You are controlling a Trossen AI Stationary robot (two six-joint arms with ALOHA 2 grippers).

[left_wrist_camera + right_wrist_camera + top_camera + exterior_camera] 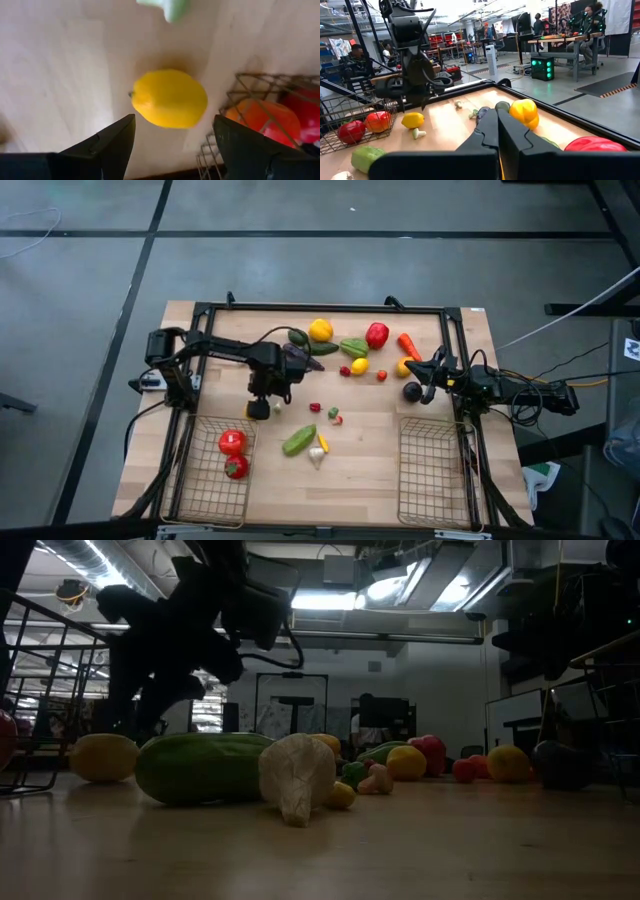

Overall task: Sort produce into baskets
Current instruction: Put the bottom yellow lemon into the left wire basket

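Note:
A yellow lemon [170,97] lies on the wooden table just beside the left basket's far corner [250,80]. My left gripper [174,117] hangs open over it, pointing down, one finger on each side and above it; in the high view the left gripper [259,402] covers most of the lemon [258,412]. The left basket [195,480] holds two red pieces [233,442]. The right basket [435,470] shows nothing inside. My right gripper [497,112] is shut and held level at the table's right side [430,368].
Loose produce is spread over the table's far half: an orange [320,330], a red pepper [377,335], a carrot [409,345], a green pepper [352,347]. A cucumber [298,441] and a white garlic [317,457] lie between the baskets. A black frame [320,308] rims the table.

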